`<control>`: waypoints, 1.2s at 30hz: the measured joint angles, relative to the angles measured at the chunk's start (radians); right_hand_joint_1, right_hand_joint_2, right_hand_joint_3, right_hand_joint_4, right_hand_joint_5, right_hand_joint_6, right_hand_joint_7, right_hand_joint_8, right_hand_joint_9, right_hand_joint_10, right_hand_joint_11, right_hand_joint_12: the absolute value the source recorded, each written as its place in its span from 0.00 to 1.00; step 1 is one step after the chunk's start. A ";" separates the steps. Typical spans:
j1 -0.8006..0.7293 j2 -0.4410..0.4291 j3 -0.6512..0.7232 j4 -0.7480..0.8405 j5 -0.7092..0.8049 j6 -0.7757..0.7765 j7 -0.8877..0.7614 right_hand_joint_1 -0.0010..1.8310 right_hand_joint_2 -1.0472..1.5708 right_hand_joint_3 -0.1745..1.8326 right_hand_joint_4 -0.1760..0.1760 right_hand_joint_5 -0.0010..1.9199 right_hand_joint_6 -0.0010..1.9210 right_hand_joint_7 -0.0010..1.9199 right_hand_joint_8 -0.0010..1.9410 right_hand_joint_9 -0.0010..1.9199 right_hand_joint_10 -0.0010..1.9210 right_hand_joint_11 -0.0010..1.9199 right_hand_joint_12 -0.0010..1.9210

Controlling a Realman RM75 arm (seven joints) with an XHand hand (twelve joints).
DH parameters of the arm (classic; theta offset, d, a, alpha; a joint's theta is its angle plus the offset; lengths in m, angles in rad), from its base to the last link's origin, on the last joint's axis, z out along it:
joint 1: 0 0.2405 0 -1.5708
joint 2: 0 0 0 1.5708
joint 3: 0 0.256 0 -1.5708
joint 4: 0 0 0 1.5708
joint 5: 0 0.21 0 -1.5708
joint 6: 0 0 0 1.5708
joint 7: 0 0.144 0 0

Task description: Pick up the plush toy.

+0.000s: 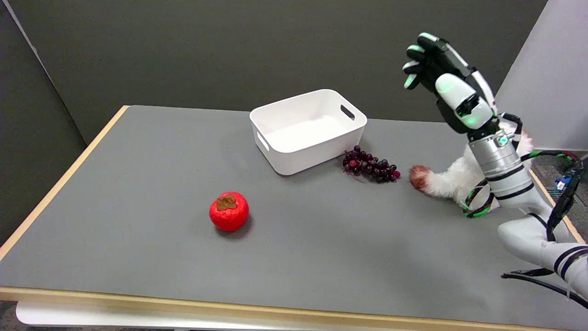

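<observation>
On a grey matte table [138,193] edged in pale wood, a white rectangular plastic bin [308,131] with cut-out handles sits toward the far side. My right hand [443,78] hangs raised above the table's right edge, fingers apart, grasping nothing. Behind my forearm lies the white fuzzy plush toy [448,179], its reddish-brown tip toward a cluster of dark purple grapes [370,169] just beside the bin. A glossy red persimmon [228,212] sits well apart.
</observation>
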 measured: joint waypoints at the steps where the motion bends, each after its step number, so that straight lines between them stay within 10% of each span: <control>1: 0.000 0.001 0.007 0.010 0.004 0.000 -0.003 0.31 0.66 0.57 0.31 0.09 0.22 0.15 0.23 0.14 0.46 0.10 0.74; 36: -0.164 -0.002 0.446 -0.029 0.404 -0.287 -0.854 0.28 0.65 0.50 0.31 0.08 0.18 0.08 0.16 0.00 0.36 0.00 0.50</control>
